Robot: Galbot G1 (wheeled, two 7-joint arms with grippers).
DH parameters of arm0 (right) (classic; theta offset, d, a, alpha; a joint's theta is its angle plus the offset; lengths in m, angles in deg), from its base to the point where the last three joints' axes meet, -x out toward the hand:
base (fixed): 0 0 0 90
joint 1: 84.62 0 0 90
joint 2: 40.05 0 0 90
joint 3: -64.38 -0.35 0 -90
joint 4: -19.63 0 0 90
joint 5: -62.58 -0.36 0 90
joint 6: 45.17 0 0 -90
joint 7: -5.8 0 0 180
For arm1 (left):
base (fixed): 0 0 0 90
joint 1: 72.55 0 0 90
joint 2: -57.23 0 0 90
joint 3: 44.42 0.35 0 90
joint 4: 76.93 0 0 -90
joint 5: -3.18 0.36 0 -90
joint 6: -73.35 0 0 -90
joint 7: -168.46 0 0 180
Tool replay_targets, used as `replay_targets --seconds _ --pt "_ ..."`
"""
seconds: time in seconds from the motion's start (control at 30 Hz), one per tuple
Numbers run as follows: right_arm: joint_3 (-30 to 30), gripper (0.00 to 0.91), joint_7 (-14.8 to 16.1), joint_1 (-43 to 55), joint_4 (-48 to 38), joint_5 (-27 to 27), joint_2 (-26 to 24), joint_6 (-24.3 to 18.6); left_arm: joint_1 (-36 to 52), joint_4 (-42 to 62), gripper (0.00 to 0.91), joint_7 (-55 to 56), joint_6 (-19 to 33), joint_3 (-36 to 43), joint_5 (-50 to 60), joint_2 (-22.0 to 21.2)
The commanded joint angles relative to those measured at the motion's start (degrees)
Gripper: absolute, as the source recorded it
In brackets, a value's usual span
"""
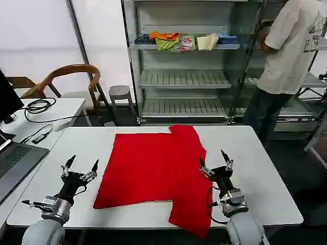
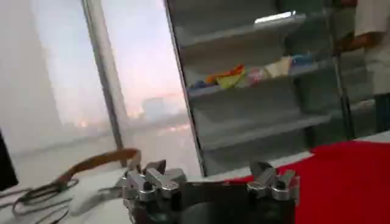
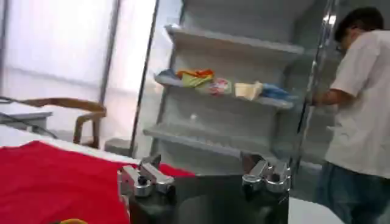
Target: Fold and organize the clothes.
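**Red T-shirt spread flat, both grippers empty above the table**

In the head view, nearest the camera, the left gripper [image 1: 80,166] hovers over bare white table [image 1: 265,168] just beside the shirt's left edge, its fingers spread wide and holding nothing. The right gripper [image 1: 216,160] hangs over the shirt's right edge, fingers likewise spread and empty. The red T-shirt [image 1: 150,171] lies plain side up in the middle of the table, no print in sight. Its left side ends in the straight bottom hem, while the right side spills out with a sleeve at the far end and the other sleeve over the near table edge. I judge the folding not yet begun: both sides and the crosswise folds remain, then putting it away.

Behind, a metal shelf unit [image 1: 184,79] carries small folded garments [image 1: 184,41] on its upper shelf; the lower shelves are bare.

The left wrist view shows open fingertips [image 2: 149,182] with red cloth just beyond.

The right wrist view shows parted fingertips [image 3: 143,179] over red cloth.
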Motion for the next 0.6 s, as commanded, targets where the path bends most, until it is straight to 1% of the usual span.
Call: replay_targets --seconds 0.03,0.2,0.33,0.4,0.5,0.6 --pt "0.4 0.907 -1.1 -9.8 6.3 -3.5 -4.5 4.3 -6.1 -5.9 0.907 2.0 -9.5 -1.5 -3.4 0.9" --pt "-1.3 0.907 -1.0 -14.9 8.8 -5.2 -5.6 4.7 -9.1 -10.3 0.907 4.8 -15.0 -1.5 -5.7 1.3" --pt "-0.2 0.907 -1.3 -18.5 10.6 -4.0 -5.2 4.5 -11.0 -12.5 0.907 5.2 -18.5 -2.4 -8.3 1.6" --pt "-0.3 0.907 -1.0 -18.8 9.0 -4.2 -5.1 3.9 -11.7 -14.0 0.907 5.2 -23.9 -3.6 -14.3 1.6" --pt "-0.8 0.907 -1.1 -19.4 7.9 -4.2 -5.1 3.5 -12.9 -14.8 0.907 5.2 -24.5 -3.9 -14.8 1.5" --pt "-1.8 0.907 -0.4 -20.3 8.3 -4.2 -5.2 3.6 -13.8 -14.4 0.907 5.3 -24.5 -4.0 -13.8 1.5"
